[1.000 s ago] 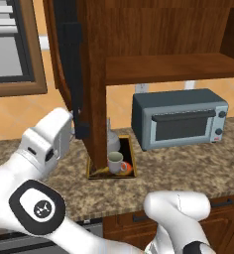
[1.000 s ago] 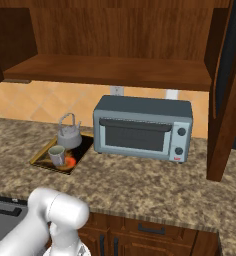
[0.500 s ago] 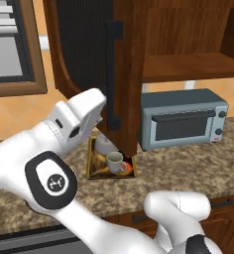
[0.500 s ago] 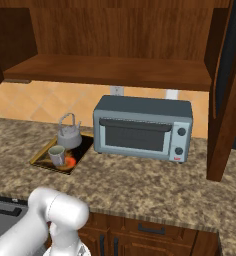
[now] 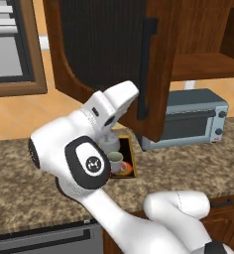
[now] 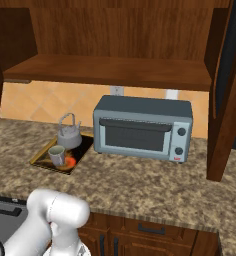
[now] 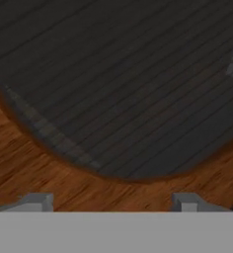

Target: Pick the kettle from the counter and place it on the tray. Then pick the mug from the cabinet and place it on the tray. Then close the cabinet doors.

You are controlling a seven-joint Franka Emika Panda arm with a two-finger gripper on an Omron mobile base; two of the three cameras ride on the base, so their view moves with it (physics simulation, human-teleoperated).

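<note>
The grey kettle (image 6: pixel 69 135) and the pale mug (image 6: pixel 56 155) both stand on the dark tray (image 6: pixel 40 159) on the granite counter (image 6: pixel 140 185). In the left base view the arm hides part of the kettle (image 5: pixel 109 144); the mug (image 5: pixel 115 159) stands in front of it. My gripper (image 5: pixel 133 93) presses against the left cabinet door (image 5: pixel 104 44), beside its black bar handle (image 5: pixel 147 64). The hand view has the gripper (image 7: pixel 111 202) open, nothing between the tips, right up against the ribbed door panel (image 7: pixel 128 89). The right door (image 6: pixel 225 95) stands open. The cabinet shelf (image 6: pixel 110 70) is bare.
A blue-grey toaster oven (image 6: pixel 142 127) stands on the counter to the right of the tray, under the cabinet. A framed dark window or appliance (image 5: pixel 10 49) hangs on the wall at far left. Lower cabinet drawers (image 6: pixel 150 230) run below the counter edge.
The left cabinet door has swung round toward the cabinet, its ribbed face now wide in the left base view. My arm has followed it up and right. Kettle, mug and tray have not moved.
</note>
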